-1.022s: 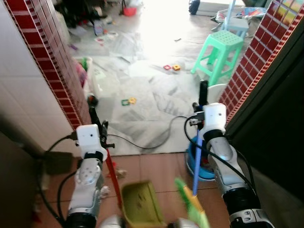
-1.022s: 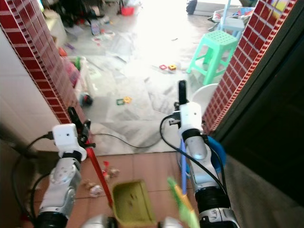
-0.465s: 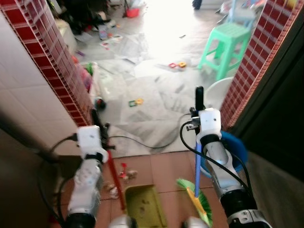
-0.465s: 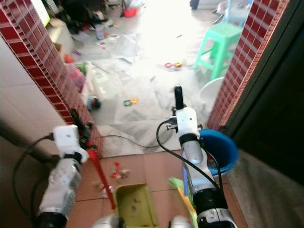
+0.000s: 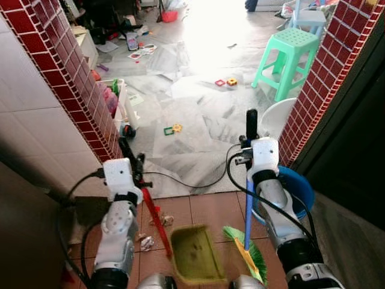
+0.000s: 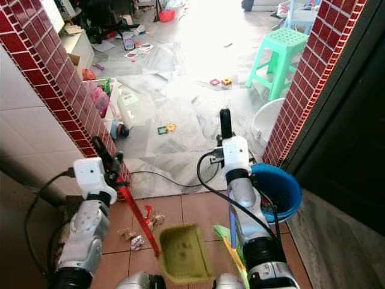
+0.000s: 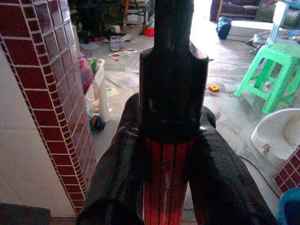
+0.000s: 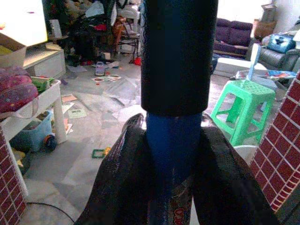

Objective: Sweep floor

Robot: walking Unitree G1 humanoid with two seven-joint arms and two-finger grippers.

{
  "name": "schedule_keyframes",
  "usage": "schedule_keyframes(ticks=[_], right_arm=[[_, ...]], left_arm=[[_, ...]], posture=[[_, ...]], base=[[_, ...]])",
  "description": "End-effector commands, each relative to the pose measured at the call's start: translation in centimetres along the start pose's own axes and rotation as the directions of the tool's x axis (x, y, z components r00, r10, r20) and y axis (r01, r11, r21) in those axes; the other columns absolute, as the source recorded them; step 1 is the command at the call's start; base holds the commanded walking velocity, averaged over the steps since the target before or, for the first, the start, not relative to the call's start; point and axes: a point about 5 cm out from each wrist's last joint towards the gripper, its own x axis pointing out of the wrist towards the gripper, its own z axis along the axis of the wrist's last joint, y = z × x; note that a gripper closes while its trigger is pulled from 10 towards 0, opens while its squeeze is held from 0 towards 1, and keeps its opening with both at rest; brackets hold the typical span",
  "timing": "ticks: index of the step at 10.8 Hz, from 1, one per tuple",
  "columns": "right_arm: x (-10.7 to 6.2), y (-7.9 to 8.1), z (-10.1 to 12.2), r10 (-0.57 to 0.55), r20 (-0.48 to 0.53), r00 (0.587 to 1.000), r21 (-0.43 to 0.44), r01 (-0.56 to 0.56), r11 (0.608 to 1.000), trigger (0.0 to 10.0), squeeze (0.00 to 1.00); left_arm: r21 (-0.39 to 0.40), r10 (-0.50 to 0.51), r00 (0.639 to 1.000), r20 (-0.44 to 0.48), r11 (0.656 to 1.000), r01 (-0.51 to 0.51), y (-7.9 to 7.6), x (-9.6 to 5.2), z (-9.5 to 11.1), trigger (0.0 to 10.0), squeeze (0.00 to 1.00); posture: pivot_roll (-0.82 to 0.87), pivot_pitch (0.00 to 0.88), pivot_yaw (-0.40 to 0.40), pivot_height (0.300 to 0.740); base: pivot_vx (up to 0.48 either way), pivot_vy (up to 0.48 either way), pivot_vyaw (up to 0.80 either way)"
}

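Broom (image 5: 248,238): blue handle upright in the right pincer (image 8: 174,154), fingers clamped on the shaft just below its black cap; green bristles low on the brown floor tiles (image 5: 210,211), just right of the dustpan.

Dustpan (image 5: 194,254): olive-green pan on a red handle (image 5: 153,212), gripped by the left pincer (image 7: 169,159), both fingers closed on the red shaft below its black grip. Pan looks tilted and slightly blurred; cannot tell whether its lip touches the floor.

Debris: small pile of scraps (image 5: 157,221) and crumpled bits (image 5: 146,242) on the tiles just left of the dustpan, against its handle. Pan interior appears empty.

Beyond the dustpan: black cable (image 5: 180,180) across the threshold, blue basin (image 5: 299,186) to the right, red brick-tiled pillar (image 5: 78,90) to the left, then pale floor strewn with papers and toy pieces (image 5: 172,128), and a green stool (image 5: 287,57) far off.

Judgement: early stage. Both tools are in hand, no litter collected, 1 nearby pile plus the whole far room left to sweep.
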Motion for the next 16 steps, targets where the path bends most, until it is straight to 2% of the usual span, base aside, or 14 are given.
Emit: schedule_keyframes(ticks=[1,4,5,6,9,10,11,13,15,16], right_arm=[[0.6,0.3,0.9,0.018,0.044,0.999,-0.001,-0.018,1.000,10.0,0.00],[1.3,0.8,2.2,0.034,0.083,0.996,0.017,-0.036,0.999,10.0,0.00],[1.4,0.6,2.5,0.033,0.091,0.995,0.014,-0.034,0.999,10.0,0.00],[1.1,0.5,2.6,0.035,0.094,0.995,0.004,-0.035,0.999,10.0,0.00],[0.2,0.3,2.2,0.057,0.088,0.994,-0.043,-0.053,0.998,10.0,0.00],[0.3,0.0,1.9,0.064,0.066,0.996,-0.043,-0.061,0.997,10.0,0.00],[0.6,0.4,2.0,0.105,0.060,0.993,-0.050,-0.102,0.993,10.0,0.00],[1.3,1.1,2.3,0.151,0.064,0.986,-0.053,-0.148,0.988,10.0,0.00],[1.4,1.3,2.4,0.152,0.068,0.986,-0.047,-0.149,0.988,10.0,0.00],[0.9,1.2,1.9,0.131,0.057,0.990,-0.028,-0.130,0.991,10.0,0.00]], left_arm=[[0.012,-0.009,0.999,0.044,1.000,0.009,0.0,0.3,1.0,10.0,0.00],[0.030,-0.037,0.995,0.092,0.999,0.035,-1.2,1.5,2.5,10.0,0.00],[0.033,-0.042,0.993,0.107,0.999,0.038,-1.6,1.6,3.0,10.0,0.00],[0.022,-0.038,0.994,0.106,0.999,0.036,-1.7,1.0,2.8,10.0,0.00],[0.027,-0.031,0.997,0.065,0.999,0.029,-0.9,0.3,1.5,10.0,0.00],[0.027,-0.011,0.998,0.068,1.000,0.010,-0.7,0.4,1.5,10.0,0.00],[0.018,0.002,0.997,0.073,1.000,-0.003,-0.7,0.4,1.5,10.0,0.00],[0.007,0.013,0.997,0.079,1.000,-0.014,-0.6,0.1,1.5,10.0,0.00],[0.029,0.017,0.997,0.081,0.999,-0.019,-0.2,-0.1,1.5,10.0,0.00],[0.028,-0.006,0.997,0.075,1.000,0.004,-0.3,-0.3,1.6,10.0,0.00]], posture=[[-0.11,0.000,0.074,0.740],[-0.11,0.000,0.067,0.740],[-0.08,0.000,0.067,0.740],[-0.11,0.000,0.054,0.740],[-0.11,0.000,0.036,0.740],[-0.10,0.000,0.003,0.740],[-0.07,0.000,-0.037,0.740],[-0.05,0.000,-0.065,0.740],[-0.05,0.000,-0.044,0.740],[-0.06,0.000,-0.023,0.740]], base=[[0.000,0.000,0.80],[0.000,0.000,0.68],[0.000,0.000,0.00],[0.000,0.000,0.00],[0.000,0.000,0.00],[0.000,0.000,0.00],[0.000,0.000,0.00],[0.000,0.000,0.00],[0.000,0.000,0.00],[0.000,0.000,0.00]])
